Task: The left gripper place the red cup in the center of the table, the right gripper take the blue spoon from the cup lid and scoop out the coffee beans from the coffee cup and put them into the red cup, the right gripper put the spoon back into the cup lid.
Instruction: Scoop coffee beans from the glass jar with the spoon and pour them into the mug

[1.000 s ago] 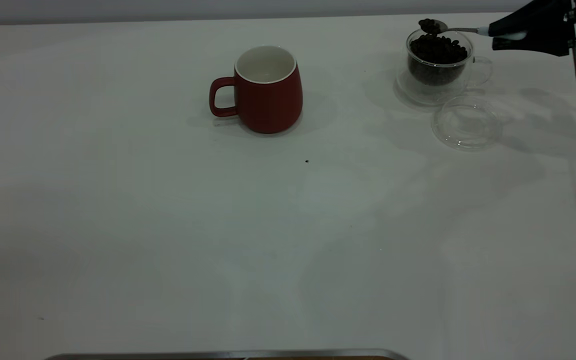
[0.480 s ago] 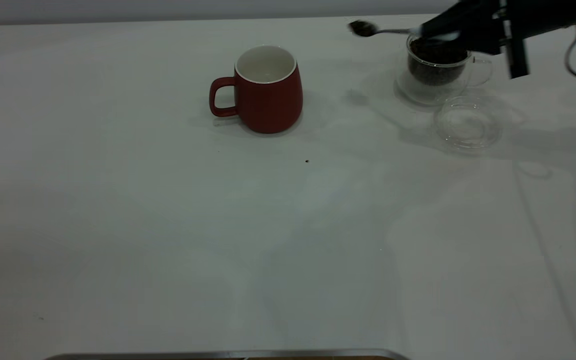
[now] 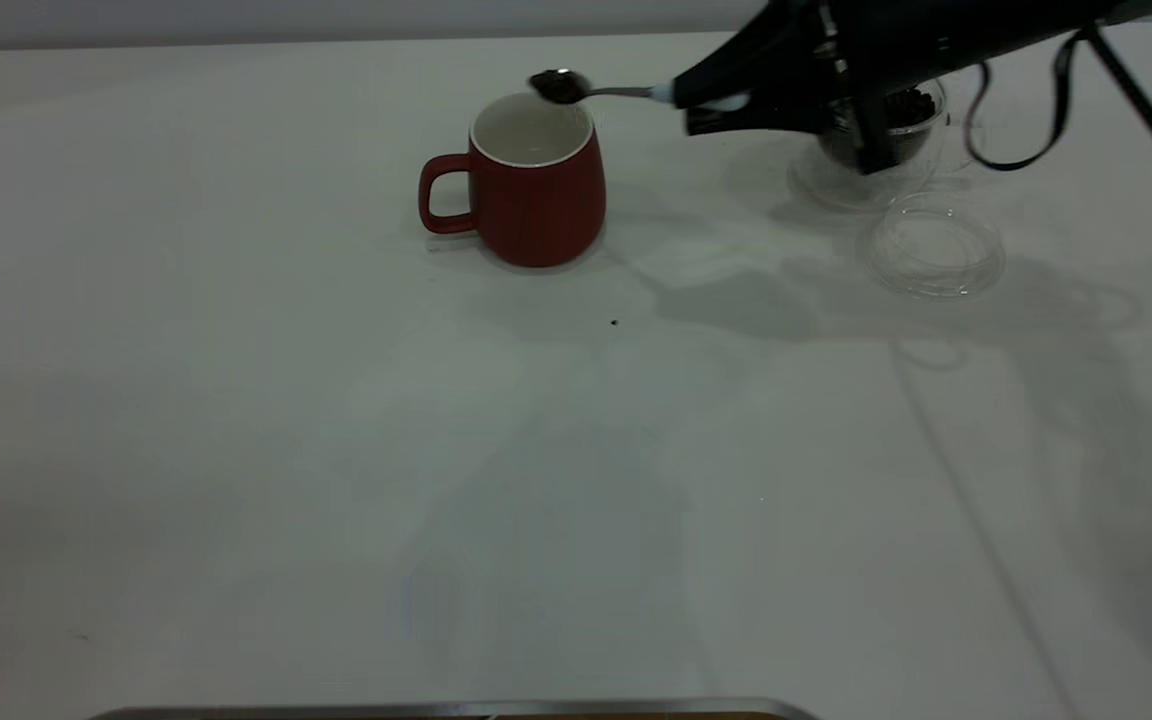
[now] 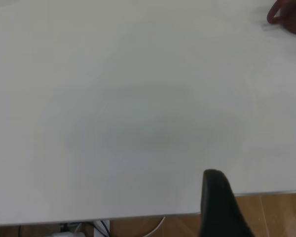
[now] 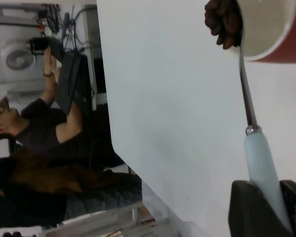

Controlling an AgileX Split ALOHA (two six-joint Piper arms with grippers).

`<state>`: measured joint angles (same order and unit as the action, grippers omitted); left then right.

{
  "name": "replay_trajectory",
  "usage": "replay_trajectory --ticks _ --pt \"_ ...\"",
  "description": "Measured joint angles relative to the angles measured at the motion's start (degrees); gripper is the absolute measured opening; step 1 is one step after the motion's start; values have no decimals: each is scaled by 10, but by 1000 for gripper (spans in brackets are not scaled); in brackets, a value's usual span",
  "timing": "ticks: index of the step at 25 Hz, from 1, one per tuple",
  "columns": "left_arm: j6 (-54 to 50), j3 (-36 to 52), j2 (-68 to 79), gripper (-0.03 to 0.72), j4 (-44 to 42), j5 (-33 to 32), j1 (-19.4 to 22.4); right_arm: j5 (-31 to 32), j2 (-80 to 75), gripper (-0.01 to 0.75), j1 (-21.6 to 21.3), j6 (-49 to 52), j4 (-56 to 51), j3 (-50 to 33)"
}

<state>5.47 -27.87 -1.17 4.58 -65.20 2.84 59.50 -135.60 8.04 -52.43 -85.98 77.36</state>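
Observation:
The red cup (image 3: 536,180) stands upright near the table's middle, handle to the left, white inside. My right gripper (image 3: 701,100) is shut on the blue spoon (image 3: 626,92) by its pale blue handle (image 5: 261,168). The spoon bowl holds coffee beans (image 3: 558,86) just above the cup's far rim; in the right wrist view the beans (image 5: 223,19) sit at the red cup's (image 5: 281,49) rim. The glass coffee cup (image 3: 901,125) with beans is partly hidden behind my right arm. The clear cup lid (image 3: 932,246) lies empty in front of it. Of my left gripper one finger (image 4: 219,207) shows, over the table edge.
A small dark speck (image 3: 614,322), perhaps a stray bean, lies on the white table (image 3: 336,450) in front of the red cup. A metal edge (image 3: 456,710) runs along the near side. A black cable (image 3: 1026,150) hangs from my right arm.
My right gripper has carried the loaded spoon leftwards from above the glass coffee cup to just over the red cup's rim. The red cup and lid have not moved.

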Motion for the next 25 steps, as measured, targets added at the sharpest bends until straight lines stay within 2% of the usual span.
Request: replay_trajectory --ticks 6,15,25 --pt "0 0 0 474 0 0 0 -56 0 107 32 -21 -25 0" --pt "0 0 0 474 0 0 0 -139 0 107 47 -56 -26 0" --pt "2 0 0 474 0 0 0 -213 21 107 71 -102 59 0"
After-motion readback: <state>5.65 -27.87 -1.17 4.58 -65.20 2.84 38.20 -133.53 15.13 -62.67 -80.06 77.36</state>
